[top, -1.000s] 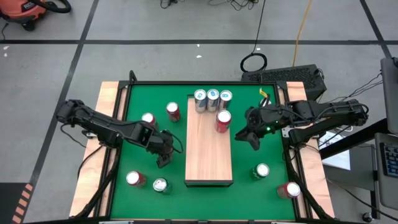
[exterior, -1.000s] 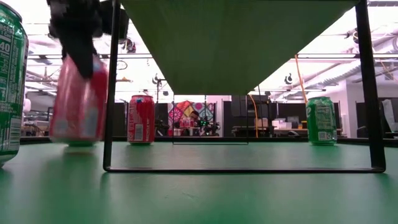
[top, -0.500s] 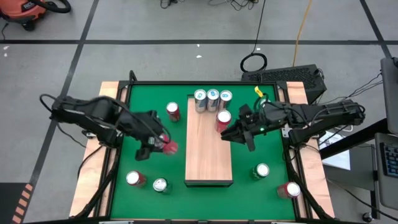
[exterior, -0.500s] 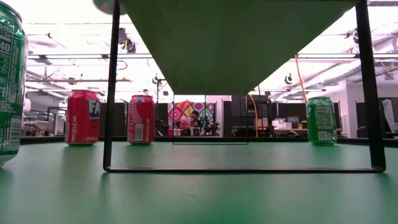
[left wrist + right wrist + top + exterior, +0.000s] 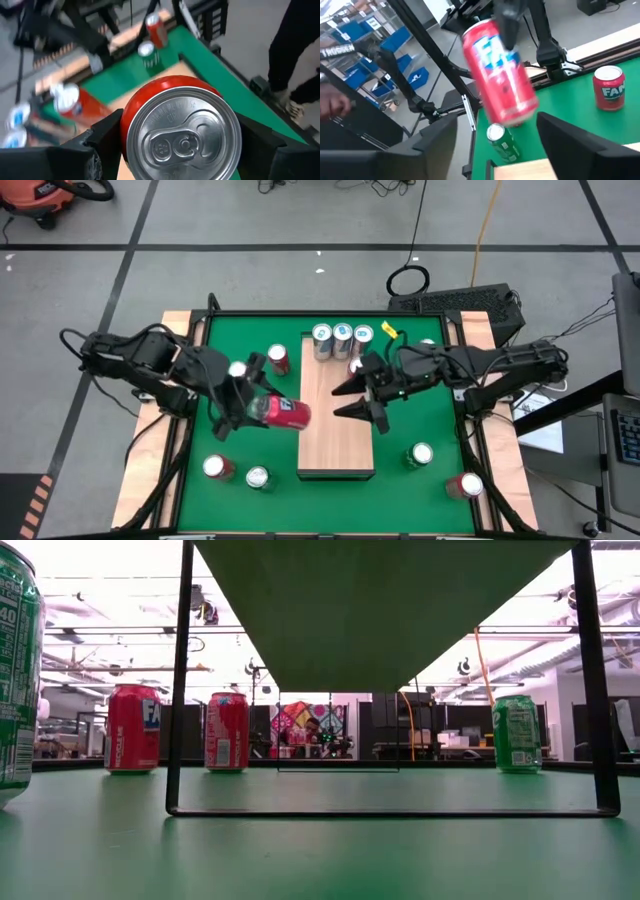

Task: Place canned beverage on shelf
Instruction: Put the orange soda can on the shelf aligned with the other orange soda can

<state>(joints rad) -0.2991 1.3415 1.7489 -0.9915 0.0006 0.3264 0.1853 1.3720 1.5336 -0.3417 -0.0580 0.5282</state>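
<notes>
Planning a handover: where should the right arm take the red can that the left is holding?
Take the red can by its free base-end half, coming from the shelf side, jaws across the round body. It is held at a slant; the left gripper clamps its top end, so the base points at the open right gripper.

Setting: robotics lab or workshop in an open industrial hall.
Evidence:
- Grey concrete floor (image 5: 250,220) marked with dark tape lines.
- Orange shop vacuum (image 5: 45,195) at the floor's edge.
- Loose cables (image 5: 410,275) and an orange cord (image 5: 488,220) trailing across the floor.
- Green-topped bench (image 5: 225,450) in a black metal frame, carrying 2 dark robot arms.
- Blue storage bins (image 5: 385,60) on racks beyond the bench.
- Exposed ceiling lights and ducting (image 5: 110,640); desks with equipment (image 5: 440,745) across the room.
</notes>
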